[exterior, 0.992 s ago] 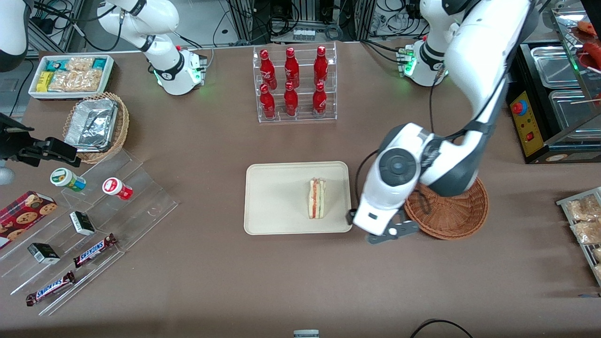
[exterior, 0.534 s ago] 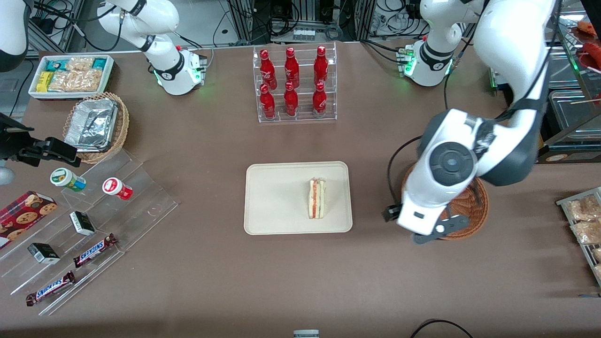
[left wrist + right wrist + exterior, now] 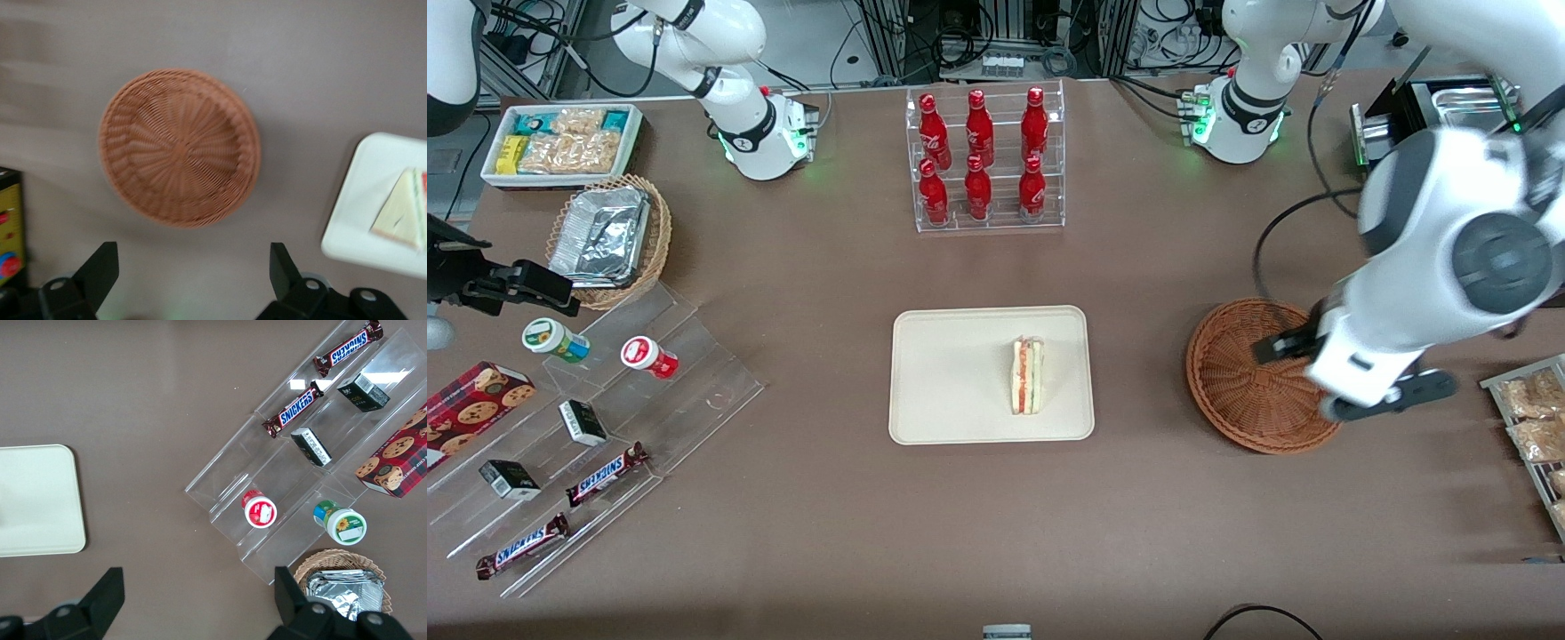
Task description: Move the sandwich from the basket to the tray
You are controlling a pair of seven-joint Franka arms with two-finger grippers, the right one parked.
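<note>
A: Where's the sandwich (image 3: 1027, 374) relative to the tray (image 3: 943, 373)?

B: On it, lying in the half nearer the basket (image 3: 1249, 378), with its striped filling edge facing up toward the front camera. It sits fully inside the rim, not touching it as far as I can judge.

A: And the basket itself?

B: Empty. The left wrist view looks straight down into it and shows only bare weave. It stands apart from the tray, toward the working arm's end of the table.

A: What is the gripper (image 3: 190, 273) doing?

B: It hangs high over the back part of the basket. Its jaws are spread wide with nothing between them; the wrist view shows only the table surface and the basket's edge in the gap.

A: So the task is done?

B: I'd judge the placing itself complete: sandwich on the tray, basket empty, nothing in the fingers. What may be left is only for the arm to clear off to a rest pose. The wrist picture is somewhat blurred, so I can't say whether the sandwich lies perfectly flat, but nothing suggests it needs correcting
</note>
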